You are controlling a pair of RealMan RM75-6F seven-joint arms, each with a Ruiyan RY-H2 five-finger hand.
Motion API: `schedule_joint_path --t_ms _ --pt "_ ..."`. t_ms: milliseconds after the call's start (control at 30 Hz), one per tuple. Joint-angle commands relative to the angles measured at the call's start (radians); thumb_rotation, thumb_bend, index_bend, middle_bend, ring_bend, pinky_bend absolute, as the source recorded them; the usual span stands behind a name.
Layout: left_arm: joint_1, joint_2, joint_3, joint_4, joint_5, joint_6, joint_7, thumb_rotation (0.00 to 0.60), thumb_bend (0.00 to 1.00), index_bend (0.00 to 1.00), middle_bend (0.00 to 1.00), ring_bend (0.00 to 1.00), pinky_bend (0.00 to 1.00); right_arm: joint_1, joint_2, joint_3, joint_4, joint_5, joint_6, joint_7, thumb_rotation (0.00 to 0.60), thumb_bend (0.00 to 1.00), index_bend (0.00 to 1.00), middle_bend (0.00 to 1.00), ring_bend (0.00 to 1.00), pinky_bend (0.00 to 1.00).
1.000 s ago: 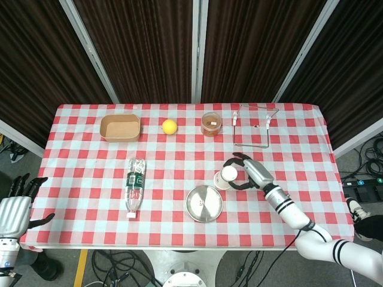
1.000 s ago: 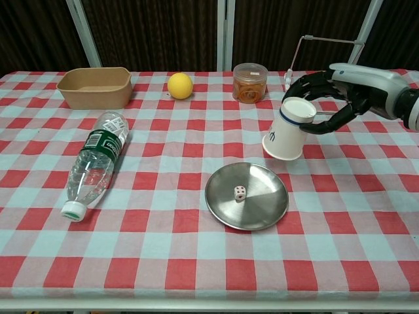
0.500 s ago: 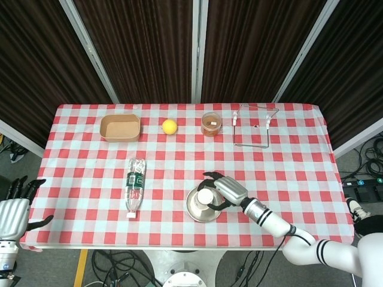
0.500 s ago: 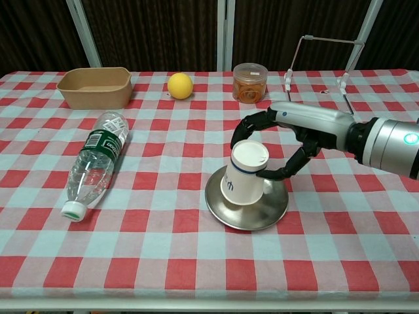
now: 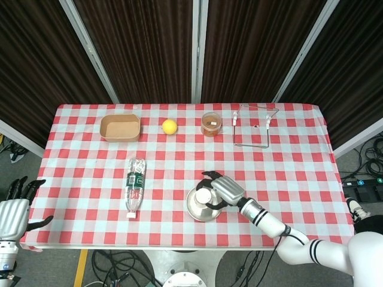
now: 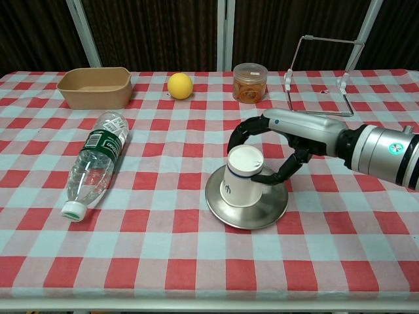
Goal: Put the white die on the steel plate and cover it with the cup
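A white paper cup (image 6: 240, 175) stands upside down on the steel plate (image 6: 262, 214), slightly tilted, at the table's front middle. My right hand (image 6: 278, 144) grips the cup from the right, fingers curled around its upturned base. From above, the cup (image 5: 204, 197) sits on the plate (image 5: 195, 210) under my right hand (image 5: 221, 189). The white die is hidden under the cup. My left hand (image 5: 13, 213) hangs off the table's left front corner, fingers apart, holding nothing.
A clear plastic bottle (image 6: 95, 161) lies on its side at the left. Along the back are a tan tray (image 6: 95, 86), a yellow ball (image 6: 180, 85), an orange-filled jar (image 6: 249, 82) and a wire stand (image 6: 321, 69).
My right hand carried the cup from the right of the plate onto it, over the die. In the last half second it lowered the cup a little further.
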Motion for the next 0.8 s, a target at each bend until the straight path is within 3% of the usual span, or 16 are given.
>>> schedule_joint_path --t_ms 33,367,600,800 --pt "-0.001 0.001 0.000 0.000 0.001 -0.002 0.001 0.600 0.00 0.15 0.16 0.02 0.03 0.008 0.032 -0.034 -0.053 -0.037 0.005 0.065 0.600 0.33 0.58 0.32 0.07 0.08" --pt "0.001 0.002 0.001 -0.003 0.001 0.001 0.003 0.600 0.00 0.15 0.16 0.02 0.03 0.018 -0.005 0.003 0.028 0.037 -0.013 0.003 0.600 0.33 0.58 0.32 0.07 0.08" --pt "0.002 0.003 0.000 -0.006 0.000 0.002 0.006 0.600 0.00 0.15 0.16 0.02 0.03 0.030 0.031 -0.052 -0.033 -0.031 -0.007 0.074 0.600 0.33 0.58 0.32 0.07 0.08" --pt "0.001 0.004 -0.001 -0.007 0.002 0.001 0.007 0.600 0.00 0.15 0.16 0.02 0.03 0.035 -0.006 -0.013 0.045 0.027 -0.016 0.032 0.600 0.33 0.58 0.32 0.07 0.08"
